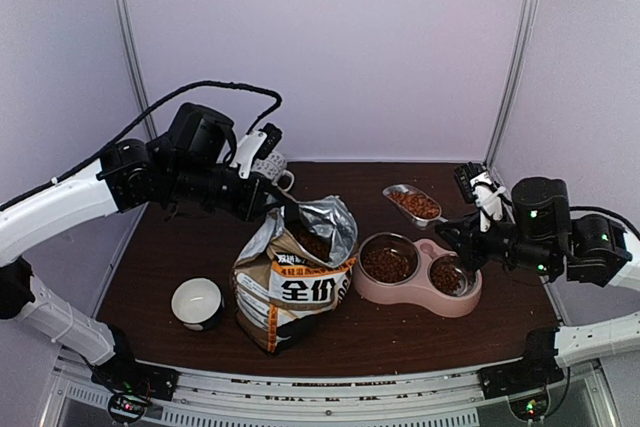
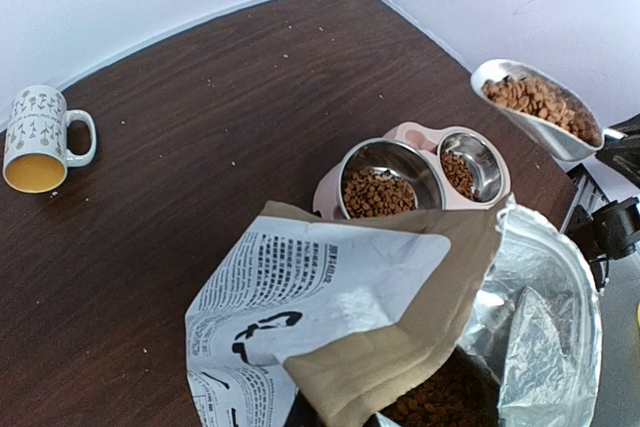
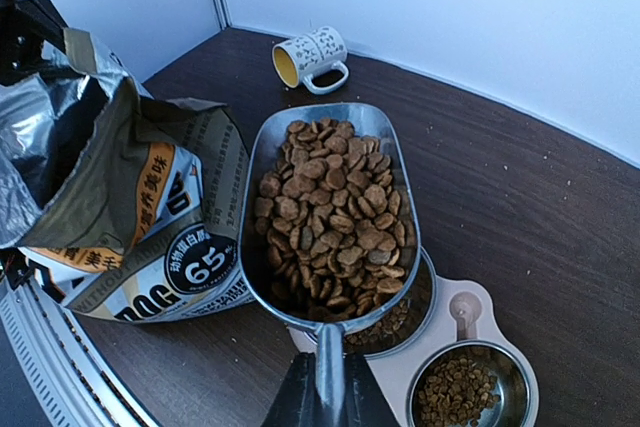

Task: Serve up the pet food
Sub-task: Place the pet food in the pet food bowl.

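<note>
The left gripper (image 1: 281,211) is pinched tight on the torn rim of the pet food bag (image 1: 290,292) and holds the foil mouth open. Its fingers do not show in the left wrist view, where the bag's flap fills the bottom and is cut off by the frame. The bag stands on the dark wooden table (image 2: 200,97), just left of the pink double bowl (image 3: 465,312).

The right gripper (image 3: 327,372) is closed on the handle of a metal scoop (image 3: 262,162), with most of the handle hidden between the dark fingers. The scoop hangs in the air near the bowl. In the right wrist view it covers much of the left cup, but whether it is straight above that cup cannot be told.

The pet food (image 3: 330,212) is heaped in the scoop. More of it lies in both steel cups and deep in the bag, partly hidden by foil.

A patterned mug (image 2: 40,137) sits near the back wall, half hidden by the left arm in the top view. A small white bowl (image 1: 197,302) stands left of the bag.
</note>
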